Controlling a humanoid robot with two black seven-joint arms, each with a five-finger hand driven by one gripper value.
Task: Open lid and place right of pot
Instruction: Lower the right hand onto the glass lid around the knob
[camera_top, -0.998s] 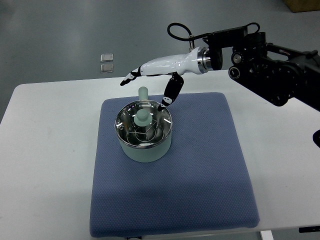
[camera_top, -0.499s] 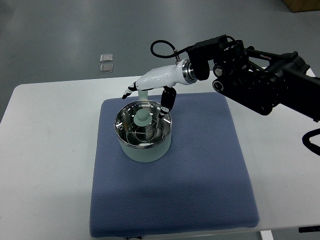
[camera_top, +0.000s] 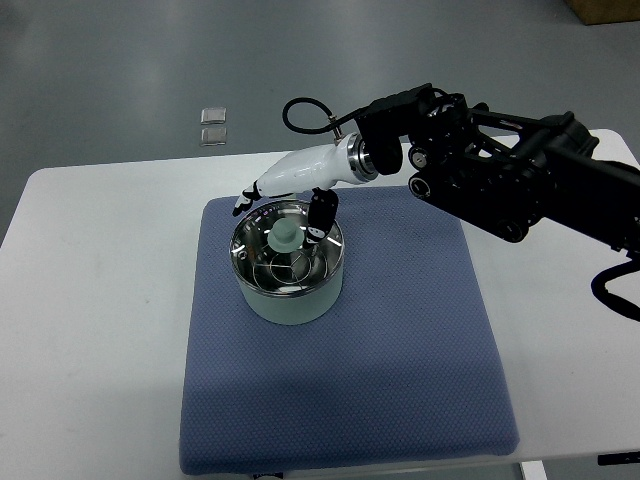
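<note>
Reaching over the pot (camera_top: 288, 285) on the blue mat (camera_top: 400, 330), we keep our right hand (camera_top: 283, 195) above the lid (camera_top: 287, 247), fingers spread, holding nothing, to come around its knob (camera_top: 284, 233). The lid sits on the pot. The thumb partly covers the knob, so contact is unclear.

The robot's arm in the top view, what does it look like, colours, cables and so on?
Only the right arm shows: bulky black angular links with round joint housings. A silver ring joins it to a smooth white wrist shell. The right hand has white fingers with black tips and a mostly black thumb. A black cable loops above the wrist.
</note>
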